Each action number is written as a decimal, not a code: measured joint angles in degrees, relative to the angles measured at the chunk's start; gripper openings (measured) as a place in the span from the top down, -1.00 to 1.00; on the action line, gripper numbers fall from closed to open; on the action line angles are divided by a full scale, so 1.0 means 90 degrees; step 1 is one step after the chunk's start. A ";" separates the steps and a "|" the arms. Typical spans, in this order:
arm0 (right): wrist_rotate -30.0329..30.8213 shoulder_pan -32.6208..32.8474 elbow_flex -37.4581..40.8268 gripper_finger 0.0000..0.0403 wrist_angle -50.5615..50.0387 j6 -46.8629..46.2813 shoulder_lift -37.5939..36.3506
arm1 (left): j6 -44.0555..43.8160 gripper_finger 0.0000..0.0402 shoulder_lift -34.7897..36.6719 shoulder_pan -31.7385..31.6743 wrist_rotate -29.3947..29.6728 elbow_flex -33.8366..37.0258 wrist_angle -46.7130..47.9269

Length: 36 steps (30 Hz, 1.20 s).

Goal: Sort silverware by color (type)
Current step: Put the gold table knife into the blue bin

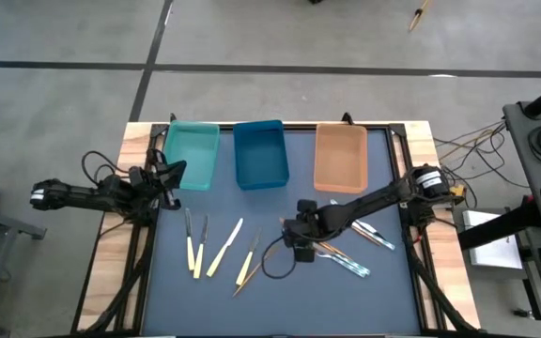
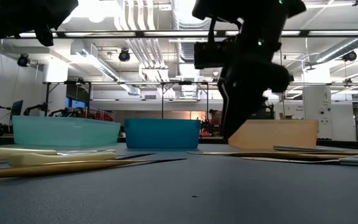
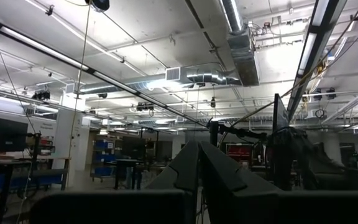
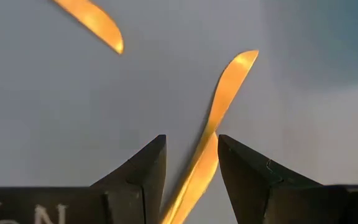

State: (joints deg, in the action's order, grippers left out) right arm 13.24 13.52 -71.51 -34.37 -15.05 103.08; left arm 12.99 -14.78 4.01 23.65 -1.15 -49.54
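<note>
Several cream-yellow pieces of silverware (image 1: 205, 246) lie flat on the dark mat left of centre. Tan wooden and pale-blue-handled pieces (image 1: 350, 253) lie in a loose heap to the right. My right gripper (image 1: 299, 239) hangs over the mat's middle, pointing down and open. In the right wrist view its two fingers (image 4: 145, 171) stand on either side of two overlapping slim tan-orange pieces (image 4: 224, 99), which run back between them. My left gripper (image 1: 170, 174) is held at the mat's left edge beside the teal tray, shut and holding nothing (image 3: 197, 168). My right gripper comes from above with one finger on each side of the tan-orange pieces (image 4: 204, 158), its fingers lying across the pieces. One finger's edge (image 4: 225, 152) shows right beside the pieces, but I cannot tell whether it touches.
Three trays stand in a row along the far edge of the mat: teal (image 1: 193, 155), blue (image 1: 259, 153) and orange (image 1: 340, 157). A cable loop (image 1: 272, 263) hangs under my right gripper. Bare mat lies near the front edge.
</note>
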 joint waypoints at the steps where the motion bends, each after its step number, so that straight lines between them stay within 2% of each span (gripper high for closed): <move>1: 0.0072 0.0000 0.0147 0.32 0.0182 -0.0012 -0.0048 | 0.0000 1.00 -0.0001 0.0000 0.0002 0.0000 0.0002; 10: 0.0270 -0.0002 0.1306 0.32 0.1849 -0.0563 -0.0273 | 0.0002 1.00 -0.0030 0.0000 0.0166 0.0000 0.0056; 19: 0.0381 -0.0005 0.1401 0.32 0.1871 -0.0835 -0.0284 | 0.0144 1.00 -0.0057 0.0000 0.0477 0.0000 0.0120; 36: 0.0345 -0.0005 0.1616 0.32 0.2238 -0.0933 -0.0271 | 0.0147 1.00 -0.0057 -0.0001 0.0489 0.0000 0.0138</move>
State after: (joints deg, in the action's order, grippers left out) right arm 16.34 13.47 -56.97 -14.23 -23.44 100.64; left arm 14.31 -15.29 4.00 28.04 -1.15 -48.29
